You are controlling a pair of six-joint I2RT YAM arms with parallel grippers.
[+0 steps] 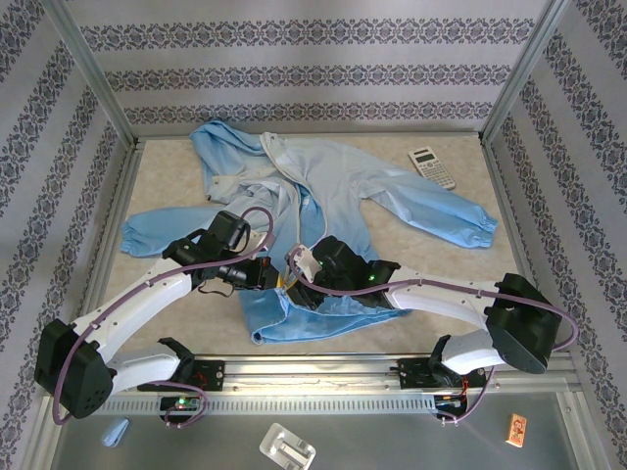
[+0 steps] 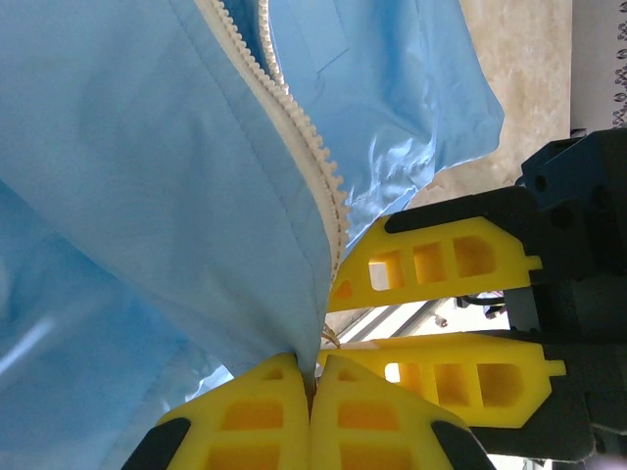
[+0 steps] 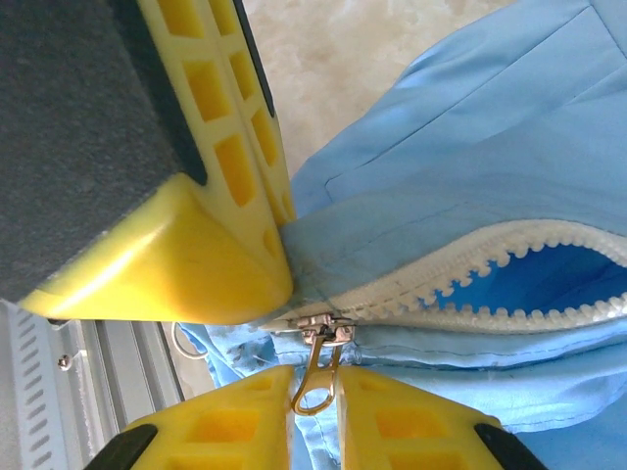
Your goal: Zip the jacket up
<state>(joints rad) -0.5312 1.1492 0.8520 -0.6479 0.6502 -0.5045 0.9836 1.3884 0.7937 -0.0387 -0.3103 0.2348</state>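
Right wrist view puts the zipper slider [image 3: 318, 328] at the low end of the jacket [image 3: 470, 127], whose white teeth [image 3: 490, 264] gape apart beyond the slider. The right gripper [image 3: 315, 394] sits just below the slider with the metal pull tab [image 3: 313, 377] between its jaws. The gap is narrow, but I cannot tell whether the tab is pinched yet. The left gripper [image 2: 312, 390] is clamped shut on the jacket right beside the slider, anchoring it. The jacket lies spread on the table [image 1: 162, 176], sleeves out, with a calculator [image 1: 432, 166] well away from the slider.

To do this step well, make sure of a firm pinch on the pull tab first. Then draw it away from the left gripper, straight along the teeth. Keep the cloth beside the slider taut so it neither bunches nor gets caught in the slider.
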